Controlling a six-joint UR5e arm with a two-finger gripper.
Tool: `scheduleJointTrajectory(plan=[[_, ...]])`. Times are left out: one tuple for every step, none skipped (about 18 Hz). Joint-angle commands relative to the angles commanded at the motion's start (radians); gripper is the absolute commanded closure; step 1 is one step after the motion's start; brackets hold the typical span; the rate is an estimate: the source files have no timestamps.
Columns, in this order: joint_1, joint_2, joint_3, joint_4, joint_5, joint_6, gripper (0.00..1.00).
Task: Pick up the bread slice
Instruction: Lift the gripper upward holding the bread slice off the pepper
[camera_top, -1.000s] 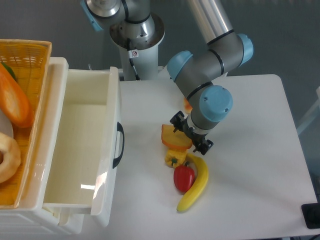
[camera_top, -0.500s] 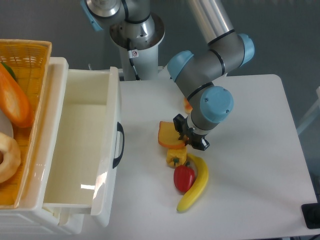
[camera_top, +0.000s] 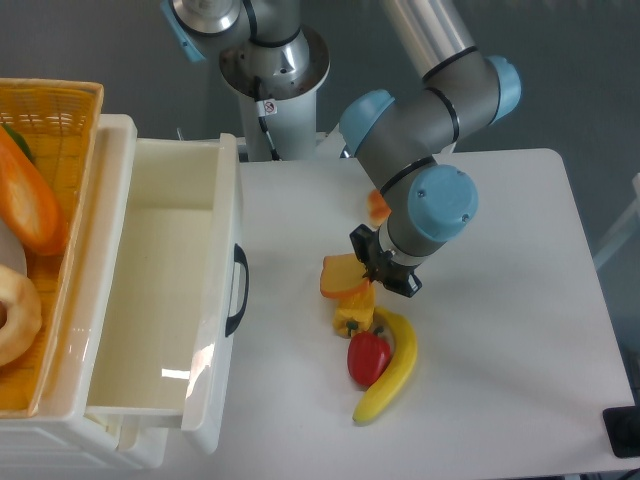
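The bread slice (camera_top: 340, 277), a yellow-tan face with an orange crust rim, sits tilted just above the small yellow bell pepper (camera_top: 350, 318) near the table's middle. My gripper (camera_top: 378, 270) points down at the slice's right edge, its black fingers shut on that edge. The arm's blue wrist cap (camera_top: 436, 203) hangs over the spot and hides part of the fingers. I cannot tell whether the slice still touches the pepper beneath it.
A red pepper (camera_top: 367, 355) and a banana (camera_top: 392, 367) lie just below the yellow pepper. A small orange item (camera_top: 377, 207) peeks out behind the arm. An open white drawer (camera_top: 160, 290) and a wicker basket (camera_top: 50, 110) holding an orange carrot (camera_top: 30, 205) stand at the left.
The fingers stood spread on either side of the slice a second ago and have since shut on it. Arm and slice have shifted slightly right.
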Motion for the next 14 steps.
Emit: scheduleJointTrajectory(plan=[[0.0,0.011,0.005,-0.011,-0.023,-0.002,1.0],[0.0,0.021,0.006,-0.013,-0.041,-0.002,1.0],[0.0,0.032,0.006,-0.014,-0.06,-0.002,1.0],[0.0,0.043,0.008,-0.014,-0.069,-0.002,1.0],[0.0,0.051,0.014,-0.017,-0.077,-0.002,1.0],[-0.002,0.055,0.017,-0.023,-0.078,-0.002,1.0],[-0.003,0.063,0.023,-0.028,-0.08,-0.002,1.0],[-0.008,0.066,0.032,-0.029,-0.079,-0.002,1.0],[-0.011,0.068,0.045,-0.031,-0.078,-0.002,1.0],[-0.014,0.069,0.052,-0.04,-0.078,-0.002,1.0],[-0.012,0.078,0.055,-0.046,-0.078,-0.002,1.0],[-0.012,0.091,0.055,-0.054,-0.078,0.0,1.0],[-0.012,0.097,0.055,-0.059,-0.077,0.002,1.0],[-0.012,0.097,0.055,-0.056,-0.077,0.003,1.0]])
